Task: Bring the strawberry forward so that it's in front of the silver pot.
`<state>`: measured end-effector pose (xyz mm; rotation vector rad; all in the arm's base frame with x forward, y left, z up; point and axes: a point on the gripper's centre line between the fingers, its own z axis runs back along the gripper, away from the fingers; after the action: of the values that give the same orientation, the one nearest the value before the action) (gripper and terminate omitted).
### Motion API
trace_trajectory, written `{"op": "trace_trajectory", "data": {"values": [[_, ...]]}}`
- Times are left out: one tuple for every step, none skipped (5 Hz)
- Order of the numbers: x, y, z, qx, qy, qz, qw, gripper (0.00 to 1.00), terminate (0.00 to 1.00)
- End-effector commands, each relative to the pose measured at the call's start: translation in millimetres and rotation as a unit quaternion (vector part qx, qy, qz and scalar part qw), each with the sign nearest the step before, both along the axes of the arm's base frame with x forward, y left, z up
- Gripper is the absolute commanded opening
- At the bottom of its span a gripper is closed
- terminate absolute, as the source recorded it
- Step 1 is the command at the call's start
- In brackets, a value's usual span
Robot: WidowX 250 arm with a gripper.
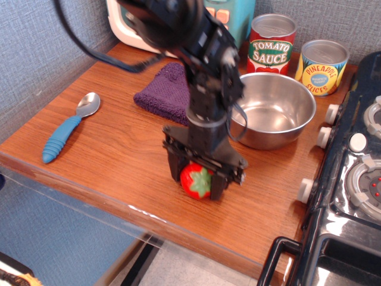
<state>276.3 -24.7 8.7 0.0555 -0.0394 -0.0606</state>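
My gripper (199,182) is shut on the strawberry (197,181), a small glossy red toy with a green cap. It holds the fruit at or just above the wooden tabletop (119,155), near the front edge. The silver pot (269,109) stands behind and to the right of the strawberry, and my arm reaches down in front of its left rim, hiding a part of it.
A purple cloth (166,95) lies behind my arm. A blue-handled spoon (67,130) lies at the left. A tomato sauce can (271,44) and a pineapple can (321,65) stand behind the pot. A toy microwave (134,27) stands at the back, a toy stove (357,179) at the right.
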Motion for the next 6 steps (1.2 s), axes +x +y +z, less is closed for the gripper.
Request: {"op": "trace_trajectory", "data": {"values": [[-8,11,6,0.007,-0.025,0.006,0.9997,1.0,0.0],[-10,12,22,-0.001,-0.055,0.005,0.9985,1.0,0.0],[-9,17,52,-0.014,-0.096,0.0,0.9953,1.0,0.0],[-12,35,101,-0.025,-0.144,0.001,0.9893,1.0,0.0],[-14,56,130,-0.038,-0.143,0.019,0.9888,1.0,0.0],[-12,68,128,-0.052,-0.119,0.028,0.9912,1.0,0.0]]}}
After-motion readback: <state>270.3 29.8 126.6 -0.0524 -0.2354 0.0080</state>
